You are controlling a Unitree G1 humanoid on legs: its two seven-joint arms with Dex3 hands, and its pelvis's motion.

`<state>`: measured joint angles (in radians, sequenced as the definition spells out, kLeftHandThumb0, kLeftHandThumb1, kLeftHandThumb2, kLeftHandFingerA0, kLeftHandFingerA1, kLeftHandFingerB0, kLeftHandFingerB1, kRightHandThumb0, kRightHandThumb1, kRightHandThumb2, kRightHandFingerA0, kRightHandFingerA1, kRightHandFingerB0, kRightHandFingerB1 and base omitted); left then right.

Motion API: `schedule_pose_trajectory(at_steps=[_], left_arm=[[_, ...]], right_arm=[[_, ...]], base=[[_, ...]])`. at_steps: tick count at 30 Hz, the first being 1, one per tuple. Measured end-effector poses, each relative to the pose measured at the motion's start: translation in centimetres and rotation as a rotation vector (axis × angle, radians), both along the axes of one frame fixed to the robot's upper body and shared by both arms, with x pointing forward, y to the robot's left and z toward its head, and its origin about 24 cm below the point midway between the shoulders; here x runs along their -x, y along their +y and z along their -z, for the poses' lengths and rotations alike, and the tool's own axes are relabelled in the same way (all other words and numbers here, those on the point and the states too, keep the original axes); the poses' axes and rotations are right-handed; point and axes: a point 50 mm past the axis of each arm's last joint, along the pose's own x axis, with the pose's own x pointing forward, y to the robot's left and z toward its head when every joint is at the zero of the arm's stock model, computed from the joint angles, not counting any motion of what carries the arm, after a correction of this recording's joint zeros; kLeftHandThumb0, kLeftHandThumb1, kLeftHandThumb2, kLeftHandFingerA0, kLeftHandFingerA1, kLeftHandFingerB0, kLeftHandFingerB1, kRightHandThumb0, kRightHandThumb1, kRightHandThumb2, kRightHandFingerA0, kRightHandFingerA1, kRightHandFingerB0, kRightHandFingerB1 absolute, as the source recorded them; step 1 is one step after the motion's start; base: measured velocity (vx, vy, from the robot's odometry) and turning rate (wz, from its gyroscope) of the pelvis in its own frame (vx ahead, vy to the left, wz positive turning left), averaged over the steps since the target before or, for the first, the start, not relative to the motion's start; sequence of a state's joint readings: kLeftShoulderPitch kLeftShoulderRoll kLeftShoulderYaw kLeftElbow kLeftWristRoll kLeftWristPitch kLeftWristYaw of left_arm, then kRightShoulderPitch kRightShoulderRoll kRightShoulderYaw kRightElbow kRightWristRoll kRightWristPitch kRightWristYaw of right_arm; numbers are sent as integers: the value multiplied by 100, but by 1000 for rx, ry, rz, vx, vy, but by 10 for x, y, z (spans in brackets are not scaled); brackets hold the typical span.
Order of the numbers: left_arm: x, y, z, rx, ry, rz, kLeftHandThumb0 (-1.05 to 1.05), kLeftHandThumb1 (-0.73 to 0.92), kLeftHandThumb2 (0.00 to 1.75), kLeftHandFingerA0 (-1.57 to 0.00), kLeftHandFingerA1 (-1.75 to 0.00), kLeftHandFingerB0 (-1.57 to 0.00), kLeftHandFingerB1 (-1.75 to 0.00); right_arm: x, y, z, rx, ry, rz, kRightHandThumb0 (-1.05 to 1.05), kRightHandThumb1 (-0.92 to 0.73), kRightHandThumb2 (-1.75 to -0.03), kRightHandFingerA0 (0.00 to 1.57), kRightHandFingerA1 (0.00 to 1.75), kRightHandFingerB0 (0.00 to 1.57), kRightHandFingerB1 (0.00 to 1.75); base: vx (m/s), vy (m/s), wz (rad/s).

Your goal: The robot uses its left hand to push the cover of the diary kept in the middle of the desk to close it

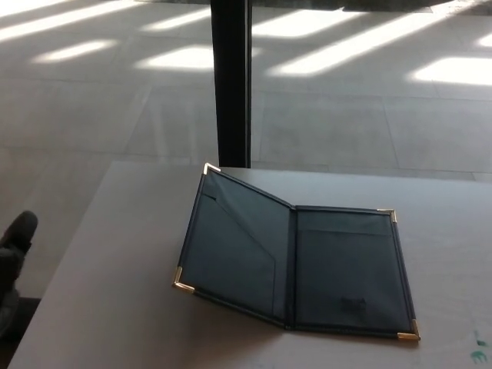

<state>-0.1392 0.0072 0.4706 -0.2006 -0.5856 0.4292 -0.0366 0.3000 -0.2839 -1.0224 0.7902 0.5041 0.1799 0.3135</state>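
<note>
Dark navy diary (296, 265) with gold metal corners (four show), pale beige surface (115, 307), black left hand (14, 246), grey tiled floor (92, 108) striped with sunlight.
</note>
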Motion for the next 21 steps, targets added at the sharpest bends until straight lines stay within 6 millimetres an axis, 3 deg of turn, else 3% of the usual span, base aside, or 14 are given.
schedule_pose_trajectory(at_steps=[1, 5, 6, 11, 12, 13, 14, 17, 18, 19, 21], left_arm=[[-1, -8, 0, 9, 3, 28, -70, 92, 128, -1, -37, 0, -30], [-2, -41, 10, 59, 55, 138, -70, 92, 129, -1, -36, 0, -31], [0, -51, 15, 76, 78, 168, -72, 91, 128, -1, -37, 0, -31], [11, -86, 37, 120, 198, 279, -76, 88, 128, -3, -43, 0, -33], [12, -88, 38, 120, 206, 284, -76, 88, 128, -3, -42, 0, -33], [14, -92, 40, 115, 218, 290, -77, 89, 129, -2, -42, 0, -33], [14, -93, 40, 108, 222, 293, -74, 89, 128, -3, -44, 0, -34], [15, -94, 41, 86, 234, 296, -76, 90, 129, -1, -41, 0, -32], [15, -94, 41, 77, 239, 296, -75, 90, 129, 0, -39, 0, -32], [16, -94, 42, 72, 242, 296, -75, 89, 128, 0, -41, 0, -32], [16, -92, 43, 65, 249, 289, -82, 91, 128, -8, -45, -3, -32]], right_arm=[[0, 0, 0, -2, -5, 2, -88, -78, -85, 32, 61, 26, 43], [-1, 0, 0, -15, -24, 4, -91, -77, -86, 32, 60, 26, 42], [-1, 1, 0, -19, -29, 4, -84, -92, -69, 33, 59, 32, 39], [-2, 1, -1, -35, -59, 2, -89, -81, -82, 29, 61, 26, 42], [-3, 1, -2, -36, -63, 0, -83, -92, -70, 29, 59, 30, 40], [-4, 1, -2, -39, -70, -6, -89, -81, -83, 30, 62, 27, 43], [-5, 1, -3, -40, -77, -10, -89, -78, -82, 32, 63, 29, 45], [-8, 1, -3, -44, -91, -14, -90, -78, -82, 32, 63, 29, 45], [-8, 2, -3, -47, -93, -16, -85, -92, -69, 33, 62, 32, 41], [-8, 2, -3, -48, -94, -16, -85, -92, -70, 32, 62, 31, 41], [-9, 2, -2, -54, -94, -18, -85, -92, -69, 33, 61, 33, 40]], base=[[0, 0, 0], [0, 0, 0], [0, 0, 0], [0, 0, 0], [0, 0, 0], [0, 0, 0], [0, 0, 0], [0, 0, 0], [0, 0, 0], [0, 0, 0], [0, 0, 0]])
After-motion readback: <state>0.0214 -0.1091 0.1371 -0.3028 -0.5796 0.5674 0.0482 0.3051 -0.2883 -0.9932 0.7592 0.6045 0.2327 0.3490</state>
